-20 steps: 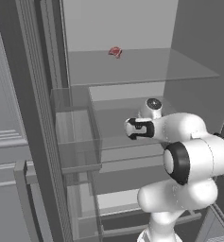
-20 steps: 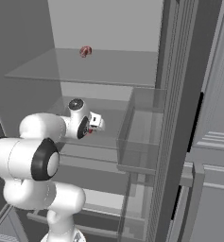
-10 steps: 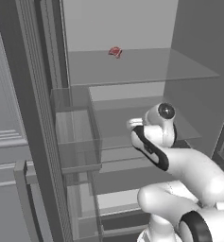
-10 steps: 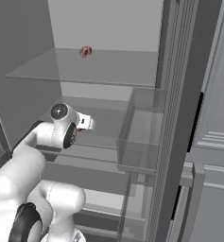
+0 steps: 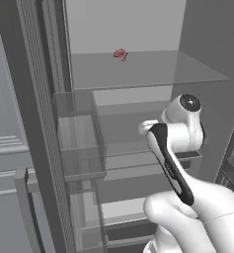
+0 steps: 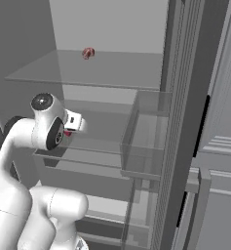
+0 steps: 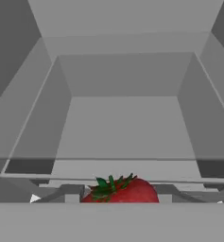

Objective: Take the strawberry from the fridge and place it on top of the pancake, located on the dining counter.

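Red fruit sits at the bottom of the hand view: the strawberry (image 7: pixel 122 190), green leaves on top, held right at the claw, which is closed on it. Beyond the berry that view looks into the pale inside of the fridge (image 7: pixel 123 75), along a glass shelf (image 7: pixel 125 127) toward the back wall.

From the right base view, the claw (image 6: pixel 68 132) is mostly hidden behind the white wrist, with just a speck of red showing under it where the berry is held. Well above the claw and farther back, a pinkish-red lump (image 6: pixel 88 52) lies on the upper glass shelf (image 6: pixel 97 73). To the claw's right stands a clear door bin (image 6: pixel 146 136).

Seen from the left base view, the arm's wrist covers the claw, so the grip cannot be judged there; the same lump (image 5: pixel 120 54) lies on the upper shelf, high above the wrist, and the clear bin (image 5: pixel 79 143) is to the left.
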Controlling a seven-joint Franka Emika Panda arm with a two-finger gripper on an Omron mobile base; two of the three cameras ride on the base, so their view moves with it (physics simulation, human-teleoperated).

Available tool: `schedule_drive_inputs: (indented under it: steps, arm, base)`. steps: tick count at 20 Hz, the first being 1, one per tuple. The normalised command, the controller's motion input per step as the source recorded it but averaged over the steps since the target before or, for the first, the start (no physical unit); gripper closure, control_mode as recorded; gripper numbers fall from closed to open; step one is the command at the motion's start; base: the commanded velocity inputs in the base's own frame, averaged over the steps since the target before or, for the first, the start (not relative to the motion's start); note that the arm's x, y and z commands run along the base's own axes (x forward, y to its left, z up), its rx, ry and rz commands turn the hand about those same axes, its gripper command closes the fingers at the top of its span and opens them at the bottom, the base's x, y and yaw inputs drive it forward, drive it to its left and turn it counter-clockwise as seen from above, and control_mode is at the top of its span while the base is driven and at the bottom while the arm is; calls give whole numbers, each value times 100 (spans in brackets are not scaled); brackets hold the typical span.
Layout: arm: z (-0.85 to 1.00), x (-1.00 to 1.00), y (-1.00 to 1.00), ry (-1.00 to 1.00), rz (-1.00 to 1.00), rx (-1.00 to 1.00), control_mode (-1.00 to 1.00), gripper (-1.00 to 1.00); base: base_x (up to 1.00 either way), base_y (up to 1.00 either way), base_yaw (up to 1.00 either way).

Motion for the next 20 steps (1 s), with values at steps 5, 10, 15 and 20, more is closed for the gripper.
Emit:
schedule_drive_inputs:
  steps: [5, 10, 15, 20]
  arm:
    - [50, -99, 0, 15, 0, -2, -100, 100]
    - [3, -48, 0, 6, 0, -4, -100, 100]
    - [0, 0, 0, 0, 0, 0, -100, 100]
    - [0, 0, 0, 0, 0, 0, 100, 100]
  base:
    - [0, 0, 0]
    - [0, 0, 0]
    - [0, 0, 0]
    - [-1, 0, 0]
